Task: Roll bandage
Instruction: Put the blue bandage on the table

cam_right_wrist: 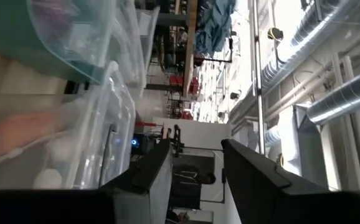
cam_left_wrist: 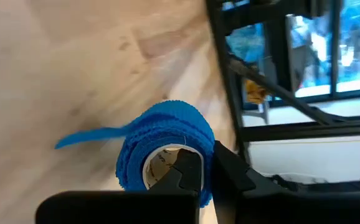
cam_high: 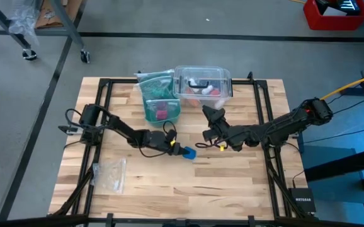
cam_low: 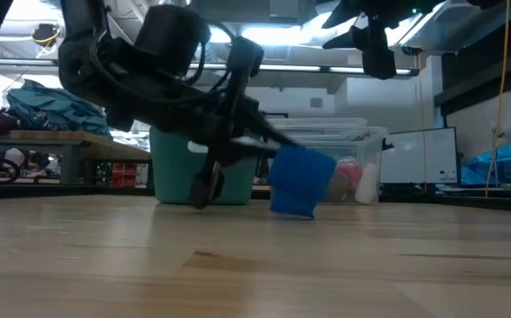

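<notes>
Bare wooden table [cam_low: 238, 265] fills the low view's foreground. Behind it, the left arm's bulk hides where the left gripper [cam_left_wrist: 206, 171] meets the bandage [cam_left_wrist: 164, 146]. Its wrist view shows the fingers pinched shut on the roll's wall, one inside the core, a loose blue tail trailing on the wood. Raised off the table, the right gripper [cam_high: 208, 133] is partly open and holds nothing, near the clear box [cam_high: 202, 83].

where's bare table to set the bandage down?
Bare wood along the near edge, below both claws and right of the clear zip bag. Crowded at the far edge: teal bag and clear box. Left claw holds the bandage mid-table.
</notes>
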Available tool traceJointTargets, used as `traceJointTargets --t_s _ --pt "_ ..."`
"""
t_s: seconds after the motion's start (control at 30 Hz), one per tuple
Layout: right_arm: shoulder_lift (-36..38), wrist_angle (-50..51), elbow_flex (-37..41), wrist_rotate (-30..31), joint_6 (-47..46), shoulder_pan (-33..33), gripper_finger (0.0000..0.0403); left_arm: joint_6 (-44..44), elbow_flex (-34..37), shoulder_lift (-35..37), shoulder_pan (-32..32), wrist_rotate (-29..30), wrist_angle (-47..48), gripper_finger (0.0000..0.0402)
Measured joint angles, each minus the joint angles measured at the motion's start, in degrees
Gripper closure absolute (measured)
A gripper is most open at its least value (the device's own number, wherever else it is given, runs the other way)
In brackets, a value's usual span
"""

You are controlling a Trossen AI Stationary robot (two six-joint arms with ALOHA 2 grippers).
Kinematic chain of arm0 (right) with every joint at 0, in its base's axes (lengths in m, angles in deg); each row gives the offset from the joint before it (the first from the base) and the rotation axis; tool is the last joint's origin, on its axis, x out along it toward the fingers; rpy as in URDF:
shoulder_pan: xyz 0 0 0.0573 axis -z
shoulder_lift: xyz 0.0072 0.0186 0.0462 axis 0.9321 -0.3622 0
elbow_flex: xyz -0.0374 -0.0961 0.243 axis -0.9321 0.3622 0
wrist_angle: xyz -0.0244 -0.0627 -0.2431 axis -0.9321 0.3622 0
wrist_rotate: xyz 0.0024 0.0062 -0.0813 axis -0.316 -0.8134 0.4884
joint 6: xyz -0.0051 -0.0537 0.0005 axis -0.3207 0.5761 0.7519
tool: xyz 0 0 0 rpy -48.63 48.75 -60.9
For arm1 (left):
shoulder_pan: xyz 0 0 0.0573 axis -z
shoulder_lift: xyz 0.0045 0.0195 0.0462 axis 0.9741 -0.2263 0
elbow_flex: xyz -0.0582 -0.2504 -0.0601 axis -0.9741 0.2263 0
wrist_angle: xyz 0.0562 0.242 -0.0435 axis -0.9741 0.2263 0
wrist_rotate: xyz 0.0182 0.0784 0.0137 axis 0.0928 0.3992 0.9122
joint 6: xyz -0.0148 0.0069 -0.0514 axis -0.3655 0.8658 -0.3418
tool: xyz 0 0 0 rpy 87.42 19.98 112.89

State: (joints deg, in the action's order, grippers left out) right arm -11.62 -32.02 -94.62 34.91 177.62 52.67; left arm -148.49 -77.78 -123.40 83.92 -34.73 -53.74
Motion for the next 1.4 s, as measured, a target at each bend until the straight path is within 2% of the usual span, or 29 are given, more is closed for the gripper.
traceJointTargets --t_s 0.3,0.5,0.8,1.0,1.13,1.3,1.4 --pt "0.0 2.6 0.0 -0.1 -1.5 0.0 0.0256 1.9 -0.1 0.1 -1.4 1.4 3.3 0.0387" --pt "0.0 2.6 0.0 -0.6 -1.6 0.0 0.0256 4.2 -0.1 0.1 -1.4 5.2 4.0 0.0349" --pt "0.0 2.6 0.0 -0.6 -1.6 0.0 0.0256 6.2 -0.1 0.1 -1.4 5.5 4.0 0.0282" --pt "0.0 2.6 0.0 -0.6 -1.6 0.0 0.0256 5.6 0.0 0.2 -1.5 5.3 3.0 0.0259" --pt "0.0 2.6 0.0 -0.6 -1.6 0.0 0.0256 2.9 0.0 0.2 -1.6 1.8 2.9 0.0255" --pt "0.0 2.6 0.0 -0.6 -1.6 0.0 0.0256 2.4 0.0 0.2 -2.3 -7.2 2.9 0.0254" --pt "0.0 2.6 0.0 -0.6 -1.6 0.0 0.0256 1.8 0.0 0.2 -3.0 -8.9 2.9 0.0254"
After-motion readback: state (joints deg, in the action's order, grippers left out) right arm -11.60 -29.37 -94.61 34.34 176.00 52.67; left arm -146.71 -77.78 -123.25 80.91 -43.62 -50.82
